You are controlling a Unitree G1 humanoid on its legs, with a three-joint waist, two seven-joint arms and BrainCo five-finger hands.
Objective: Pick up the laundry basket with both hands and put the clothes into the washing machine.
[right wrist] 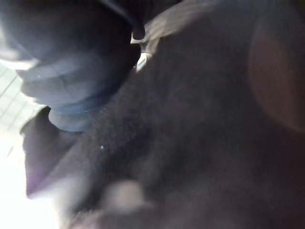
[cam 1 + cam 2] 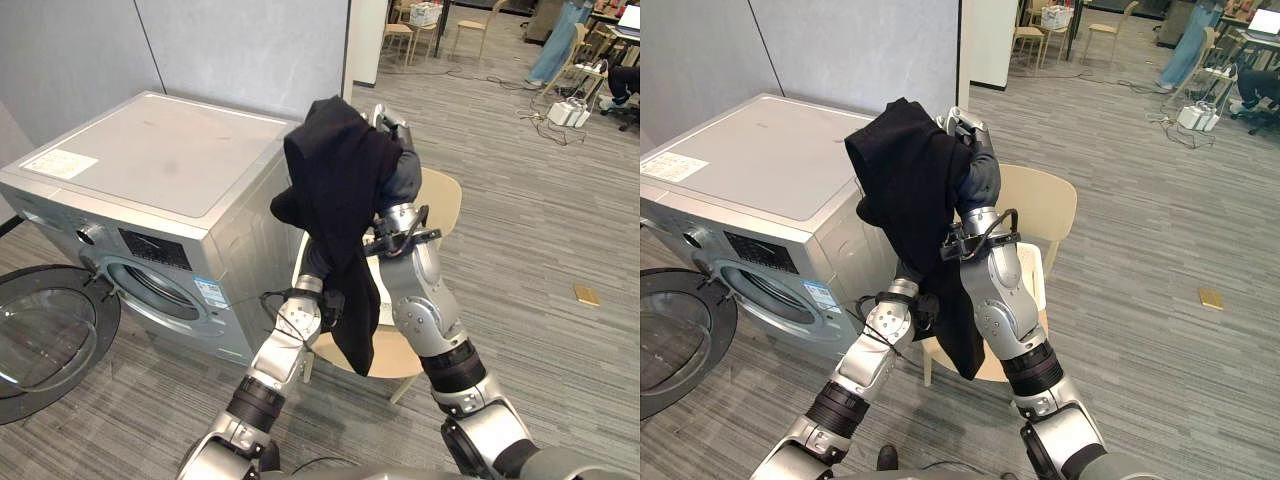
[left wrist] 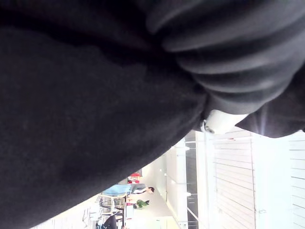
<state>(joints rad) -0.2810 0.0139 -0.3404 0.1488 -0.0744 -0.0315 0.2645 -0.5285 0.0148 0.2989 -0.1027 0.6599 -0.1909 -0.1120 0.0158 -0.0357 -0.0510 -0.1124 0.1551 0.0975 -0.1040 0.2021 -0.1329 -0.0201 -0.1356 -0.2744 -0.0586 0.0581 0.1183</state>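
Head camera: the washer [image 2: 160, 160], door [image 2: 45, 335] open and drum too dark to read, sits below-left of my raised right hand [image 2: 392, 122]; a black garment [image 2: 340, 190] drapes over that hand, hanging crumpled past its wrist. Left wrist view: the garment smothers my left hand [image 3: 228, 47], grip unreadable. Right wrist view: likewise, I can't tell its grip.

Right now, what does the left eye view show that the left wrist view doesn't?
Left eye view: the washing machine with its door standing open, and a tan chair beyond the arms. Left wrist view: a distant person past the cloth's edge. Both: the black garment, draped over the raised right hand.
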